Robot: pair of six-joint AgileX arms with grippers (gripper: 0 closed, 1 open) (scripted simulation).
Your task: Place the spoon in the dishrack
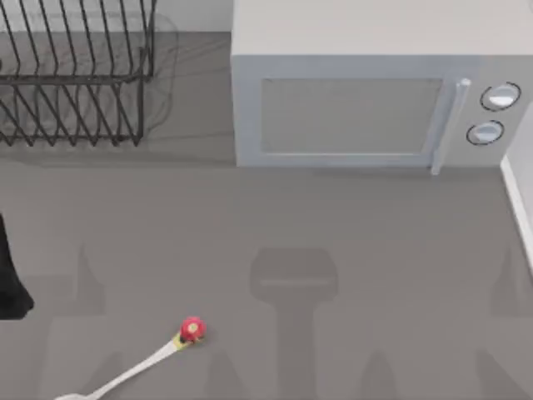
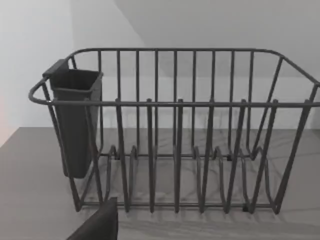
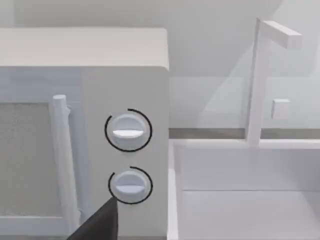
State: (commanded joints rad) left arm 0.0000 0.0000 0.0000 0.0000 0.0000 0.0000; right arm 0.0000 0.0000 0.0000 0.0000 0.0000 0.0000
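The slim white spoon with its red knob and yellow collar (image 1: 137, 363) lies untouched well in front of the black thin-wire dishrack (image 1: 75, 75), so neither arm holds it yet, and I cannot tell either gripper's finger spread.

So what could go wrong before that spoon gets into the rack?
The spoon lies flat at the table's near edge, its bowl partly out of frame, so a slim handle may slip from a grasp. The rack stands far off at the back left, and its wires could snag the spoon on entry.
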